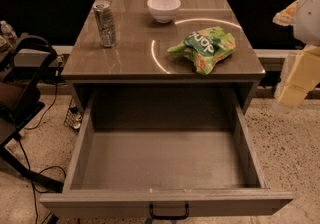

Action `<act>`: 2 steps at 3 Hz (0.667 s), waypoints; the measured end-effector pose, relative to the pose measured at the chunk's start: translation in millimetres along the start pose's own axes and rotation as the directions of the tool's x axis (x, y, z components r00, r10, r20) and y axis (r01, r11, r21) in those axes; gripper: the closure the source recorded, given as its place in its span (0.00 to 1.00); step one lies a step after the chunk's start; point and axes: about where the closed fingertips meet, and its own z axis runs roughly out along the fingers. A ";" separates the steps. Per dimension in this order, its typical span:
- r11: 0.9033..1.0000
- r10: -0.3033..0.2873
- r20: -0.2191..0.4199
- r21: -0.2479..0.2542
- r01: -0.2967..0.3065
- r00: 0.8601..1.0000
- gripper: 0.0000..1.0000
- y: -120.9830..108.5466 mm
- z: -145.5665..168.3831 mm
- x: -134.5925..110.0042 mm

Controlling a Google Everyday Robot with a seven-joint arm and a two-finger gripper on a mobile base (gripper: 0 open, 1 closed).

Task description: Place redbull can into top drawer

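Observation:
The redbull can (105, 23) stands upright on the grey-brown cabinet top (130, 58) near its left edge. The top drawer (165, 160) is pulled fully out toward me, and its inside holds nothing; its small black handle (169, 213) shows at the bottom edge. My gripper (296, 80) is at the far right edge of the view, pale and blurred, to the right of the cabinet and high above its top, well away from the can.
A white bowl (163, 8) sits at the back middle of the cabinet top. A green snack bag (203, 48) lies at the right front. A black chair frame (22, 98) and cables (35, 178) stand on the floor to the left.

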 end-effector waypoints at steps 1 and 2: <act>1.000 0.000 0.000 0.000 0.000 1.000 0.00 0.0 -0.1 0.0; 0.994 0.099 0.163 0.020 -0.104 0.982 0.00 -13.9 7.5 -6.6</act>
